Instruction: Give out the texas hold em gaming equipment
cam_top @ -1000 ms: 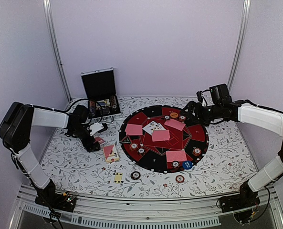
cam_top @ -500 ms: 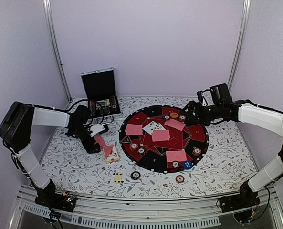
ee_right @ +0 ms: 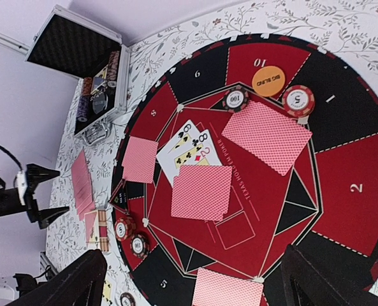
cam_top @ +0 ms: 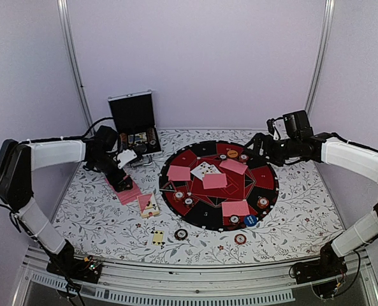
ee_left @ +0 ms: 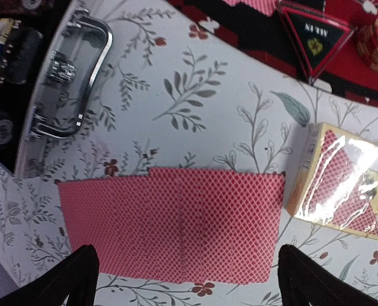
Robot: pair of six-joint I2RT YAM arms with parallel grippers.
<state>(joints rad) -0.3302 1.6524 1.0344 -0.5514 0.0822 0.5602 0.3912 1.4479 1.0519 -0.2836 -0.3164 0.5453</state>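
A small spread of pink-backed cards (ee_left: 176, 223) lies flat on the floral cloth, also in the top view (cam_top: 129, 194). My left gripper (ee_left: 187, 271) hangs open just above it, one finger past each end, holding nothing. The pink card box (ee_left: 345, 182) lies right beside the spread (cam_top: 149, 205). My right gripper (ee_right: 194, 261) is open and empty above the far right of the round red-black mat (cam_top: 265, 175). On the mat lie pink card pairs (ee_right: 201, 191), face-up cards (ee_right: 190, 145), striped chips (ee_right: 298, 100), an orange button (ee_right: 268, 80) and a blue button (cam_top: 250, 220).
The silver-edged black case (cam_top: 134, 124) stands open at the back left, its handle (ee_left: 67, 83) close to the spread. Two loose chips (cam_top: 181, 234) (cam_top: 240, 239) and a yellow card (cam_top: 157, 238) lie near the front edge.
My left gripper has spread the pink cards on the cloth and has lifted back from them. The right arm has barely moved.
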